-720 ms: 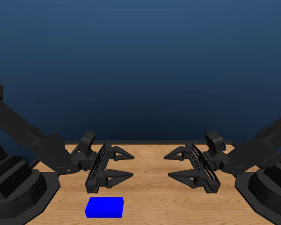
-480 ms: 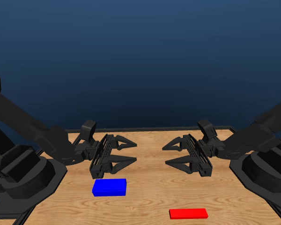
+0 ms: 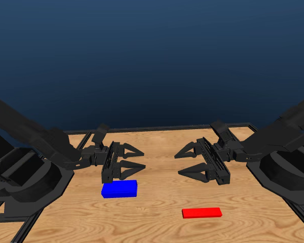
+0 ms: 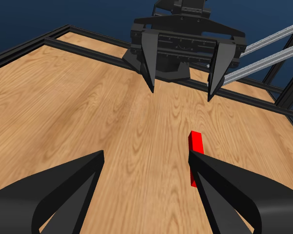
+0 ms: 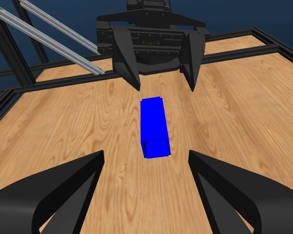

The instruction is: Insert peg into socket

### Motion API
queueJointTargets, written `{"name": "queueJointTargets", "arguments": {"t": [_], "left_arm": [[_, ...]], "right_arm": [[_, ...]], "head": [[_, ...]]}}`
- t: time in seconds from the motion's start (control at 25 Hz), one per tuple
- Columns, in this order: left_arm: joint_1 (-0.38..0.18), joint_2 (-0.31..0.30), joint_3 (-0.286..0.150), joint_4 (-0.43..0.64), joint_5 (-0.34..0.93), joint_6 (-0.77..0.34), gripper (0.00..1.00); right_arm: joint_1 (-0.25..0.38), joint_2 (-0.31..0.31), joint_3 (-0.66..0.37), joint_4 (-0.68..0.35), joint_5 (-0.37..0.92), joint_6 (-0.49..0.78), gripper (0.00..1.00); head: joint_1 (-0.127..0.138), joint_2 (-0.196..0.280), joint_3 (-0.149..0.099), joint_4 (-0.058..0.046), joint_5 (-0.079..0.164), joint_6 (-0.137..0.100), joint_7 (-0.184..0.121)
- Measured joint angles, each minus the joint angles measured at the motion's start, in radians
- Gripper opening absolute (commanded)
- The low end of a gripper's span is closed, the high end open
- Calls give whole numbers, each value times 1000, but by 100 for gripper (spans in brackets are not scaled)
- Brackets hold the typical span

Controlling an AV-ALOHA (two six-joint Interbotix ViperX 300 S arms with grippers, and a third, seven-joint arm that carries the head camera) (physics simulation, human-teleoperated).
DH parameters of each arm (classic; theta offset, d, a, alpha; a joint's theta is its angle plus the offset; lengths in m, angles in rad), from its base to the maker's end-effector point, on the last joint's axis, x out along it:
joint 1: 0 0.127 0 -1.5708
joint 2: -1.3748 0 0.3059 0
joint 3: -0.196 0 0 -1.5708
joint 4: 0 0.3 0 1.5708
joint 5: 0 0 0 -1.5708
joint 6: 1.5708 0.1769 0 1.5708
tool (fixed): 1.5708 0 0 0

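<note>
The blue socket [image 3: 119, 189] lies flat on the wooden table, just in front of my left gripper [image 3: 142, 158]. That gripper is open, holds nothing and hovers above the table. The red peg [image 3: 201, 212] lies flat nearer the front, in front of and below my right gripper [image 3: 178, 165], which is also open and holds nothing. The two grippers face each other across a gap at mid-table. In the left wrist view the peg [image 4: 196, 146] lies beside one of my own jaws. In the right wrist view the socket [image 5: 153, 126] lies lengthwise between my jaws and the far gripper.
A black frame rail [image 3: 157, 128] runs along the table's far edge. The left arm's base [image 3: 25, 179] and the right arm's base [image 3: 289, 174] stand at the two sides. Bare wood [image 3: 157, 197] separates socket and peg.
The head camera has moved, so more of the table shows and the peg has come into view. Both grippers stay open. Socket and peg lie where they were.
</note>
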Motion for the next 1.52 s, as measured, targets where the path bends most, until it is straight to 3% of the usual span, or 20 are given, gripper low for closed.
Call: {"name": "queueJointTargets", "arguments": {"t": [0.24,0.44,0.68,0.96,1.16,1.2,1.24,1.28,1.52], "left_arm": [[-22,-38,-2,-29,287,-35,100],[-39,-63,1,-18,448,-83,100],[-40,-72,13,12,530,-124,100],[-26,20,22,27,584,-159,100],[-34,55,25,33,538,-221,100],[-36,57,28,34,529,-227,97],[-38,57,30,34,521,-230,44],[-44,57,34,32,515,-235,0],[-120,23,37,17,449,-248,0]], "right_arm": [[60,54,-31,23,42,11,100],[88,67,-36,31,52,25,100],[114,67,-35,39,43,26,100],[182,56,-41,69,57,5,100],[230,78,-30,117,68,37,100],[238,89,-25,124,68,51,100],[244,101,-18,131,69,66,100],[250,113,-11,139,68,82,100],[274,191,10,180,123,140,100]], "head": [[-19,22,-1,-1,10,19,16],[-38,36,-4,-3,16,31,18],[-43,48,-8,-3,21,35,12],[-37,60,-15,-2,20,34,-8],[-28,63,-16,0,17,34,-21],[-26,63,-16,0,17,34,-23],[-24,63,-16,1,18,34,-24],[-23,63,-16,1,18,33,-24],[-20,63,-16,0,13,28,-32]]}}
